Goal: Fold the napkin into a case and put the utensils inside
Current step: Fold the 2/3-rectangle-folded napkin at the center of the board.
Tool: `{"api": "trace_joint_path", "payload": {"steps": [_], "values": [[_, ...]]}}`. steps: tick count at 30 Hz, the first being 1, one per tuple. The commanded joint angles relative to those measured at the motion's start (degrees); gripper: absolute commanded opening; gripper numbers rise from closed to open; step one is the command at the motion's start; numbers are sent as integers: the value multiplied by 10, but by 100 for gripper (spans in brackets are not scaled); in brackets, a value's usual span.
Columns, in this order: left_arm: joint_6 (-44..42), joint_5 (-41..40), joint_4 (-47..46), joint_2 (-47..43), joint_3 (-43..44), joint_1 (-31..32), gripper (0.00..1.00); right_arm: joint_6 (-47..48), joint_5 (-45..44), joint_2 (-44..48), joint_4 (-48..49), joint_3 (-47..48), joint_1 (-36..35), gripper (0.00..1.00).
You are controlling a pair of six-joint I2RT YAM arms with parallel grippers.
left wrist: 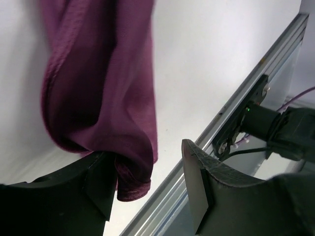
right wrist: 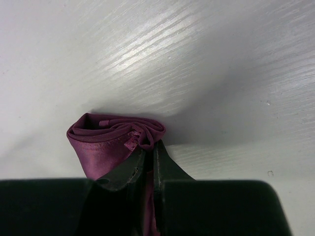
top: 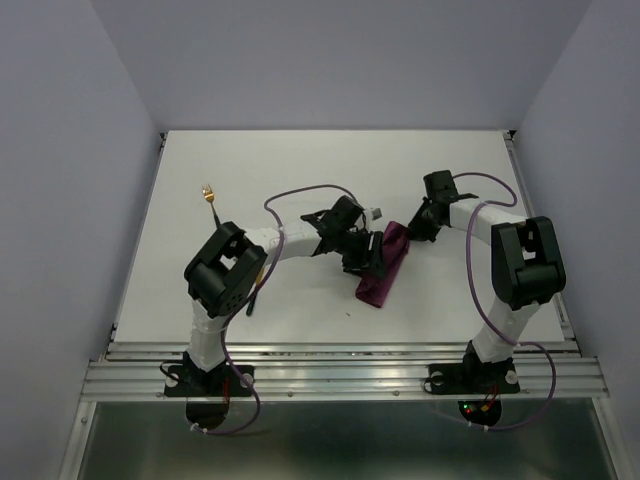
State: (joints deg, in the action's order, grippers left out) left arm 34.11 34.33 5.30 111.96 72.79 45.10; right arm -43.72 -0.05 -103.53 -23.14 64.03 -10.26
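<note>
1. The fork (top: 209, 199) lies bare on the white table (top: 300, 160), far left and well apart from the cloth. It sits outside any fold. Its gold head points toward the far edge. Its black handle runs back toward the near edge, where the left arm's upper joint hides its end.

2. The left gripper (top: 368, 262) reaches across to the near half of the napkin. In its wrist view the left gripper (left wrist: 146, 152) has its jaws spread wide. The cloth's lower end bunches against the inner face of one finger (left wrist: 78, 191). The other finger (left wrist: 202, 182) stands apart from the cloth, with bare table showing in the gap.

3. The napkin (top: 385, 265) is folded into a narrow layered plum strip right of the table's centre, between the two grippers. Its long axis runs diagonally, with one end near and to the left and the other farther and to the right. In the left wrist view the napkin (left wrist: 98, 73) shows soft rolled edges. Whether anything lies between its layers cannot be told.

4. The right gripper (top: 415, 228) meets the strip's far right end. In its wrist view the right gripper (right wrist: 147, 160) has its fingers pressed together, pinching the napkin (right wrist: 113, 135) at that end. There the stacked folds and a stitched hem face the camera.
</note>
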Motion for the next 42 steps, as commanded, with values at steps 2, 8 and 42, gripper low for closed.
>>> {"api": "trace_joint_path", "payload": {"steps": [2,8,42], "values": [[-57,-36,43,-14,50,52,62,7,-27,-7,-23,12,-4,1],[-83,-127,94,-23,73,84,63,7,-26,-6,-23,10,-4,1],[7,-289,162,-21,125,14,0,6,-27,12,-26,6,-4,1]]}}
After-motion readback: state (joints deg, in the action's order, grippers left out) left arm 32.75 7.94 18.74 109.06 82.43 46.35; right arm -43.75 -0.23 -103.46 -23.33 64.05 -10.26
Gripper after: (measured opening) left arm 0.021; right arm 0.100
